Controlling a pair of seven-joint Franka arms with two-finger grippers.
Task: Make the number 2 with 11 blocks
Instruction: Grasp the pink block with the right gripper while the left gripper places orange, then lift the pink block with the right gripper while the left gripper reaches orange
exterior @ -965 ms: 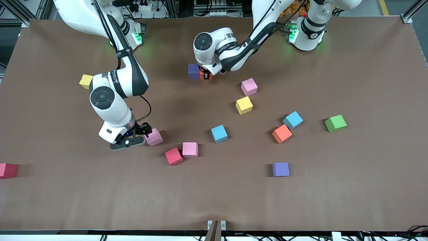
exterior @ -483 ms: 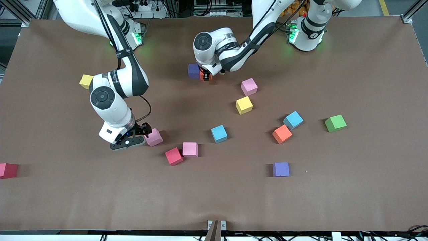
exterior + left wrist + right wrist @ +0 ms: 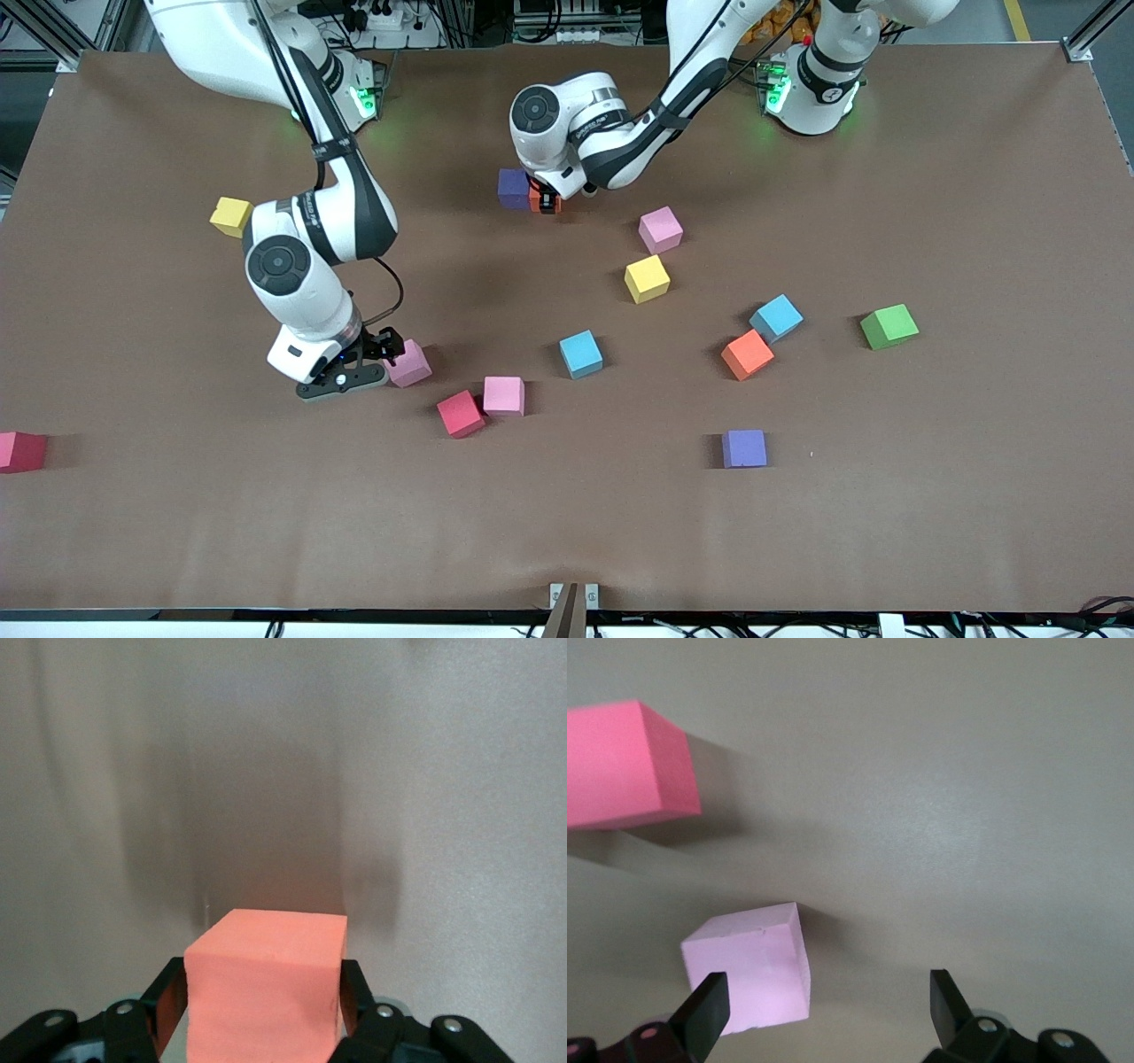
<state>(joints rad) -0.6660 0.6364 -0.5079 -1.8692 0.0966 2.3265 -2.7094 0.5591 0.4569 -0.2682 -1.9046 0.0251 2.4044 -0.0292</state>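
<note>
My left gripper [image 3: 547,201] is low over the table near the robots' bases, open, its jaws standing just off the sides of an orange block [image 3: 266,992]. That block [image 3: 537,198] sits beside a purple block [image 3: 512,188]. My right gripper [image 3: 379,353] is well above the table, open, with a pink block [image 3: 409,363] beside one finger. In the right wrist view the gripper [image 3: 826,992] has that pink block [image 3: 749,970] partly between its fingers, and a red block [image 3: 625,762] lies farther off.
Loose blocks are scattered about: pink [image 3: 660,229], yellow [image 3: 647,278], light blue [image 3: 580,354], light blue [image 3: 776,317], orange [image 3: 747,354], purple [image 3: 744,448], pink [image 3: 503,395], red [image 3: 461,413]. A green cube [image 3: 889,325], a second yellow [image 3: 231,215] and a red one [image 3: 19,450] lie toward the table's ends.
The right arm's wrist has shifted slightly, bringing its gripper a little closer to the pink block. The left arm has barely moved and the blocks lie where they were.
</note>
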